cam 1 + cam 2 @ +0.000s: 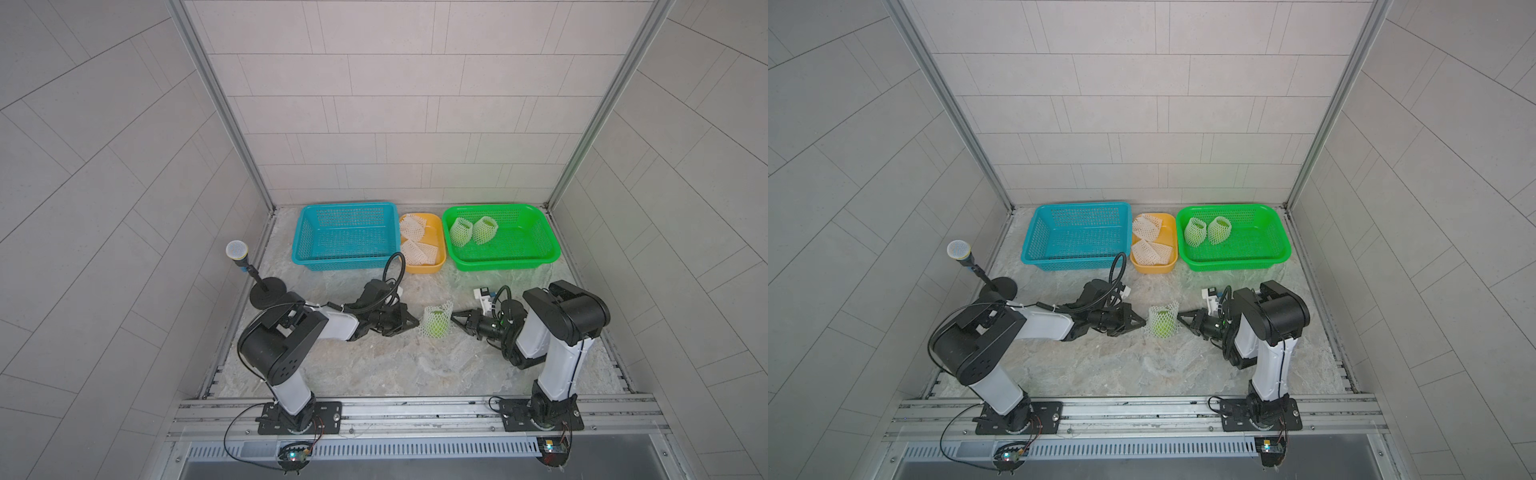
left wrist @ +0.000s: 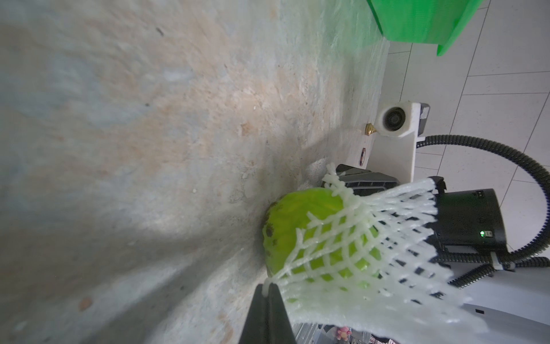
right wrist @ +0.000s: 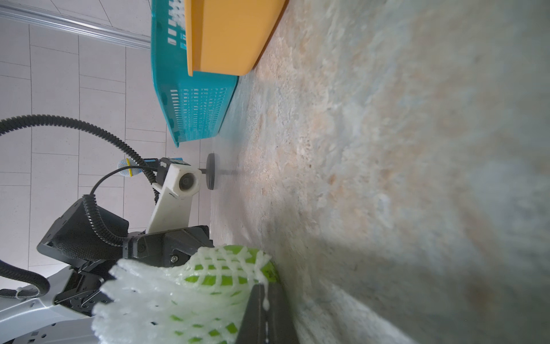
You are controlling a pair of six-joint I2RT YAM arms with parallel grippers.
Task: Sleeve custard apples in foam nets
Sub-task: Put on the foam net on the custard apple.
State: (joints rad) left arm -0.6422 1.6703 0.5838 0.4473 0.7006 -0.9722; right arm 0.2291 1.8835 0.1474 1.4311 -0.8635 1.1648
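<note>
Bright green custard apple (image 1: 436,330) under a white diamond-mesh net (image 1: 444,309). Far left, a teal basket (image 1: 345,205) with gridded holes; far right, a vivid green basket (image 1: 505,261); between them an orange-yellow tub (image 1: 432,267). The bench (image 1: 395,365) is mottled grey-beige.

Three custard apples are visible: a lone apple (image 1: 436,329) on the table (image 1: 374,365) and a pair of apples (image 1: 460,232) in the green basket (image 1: 519,259). Each wears one foam net (image 1: 444,309), so three are in use. Spare nets (image 1: 415,248) lie in one yellow tray (image 1: 424,268), too bunched to count. There are two mesh baskets, the second being the blue basket (image 1: 345,262), one microphone (image 1: 237,250), and two robot arms (image 1: 286,345).
</note>
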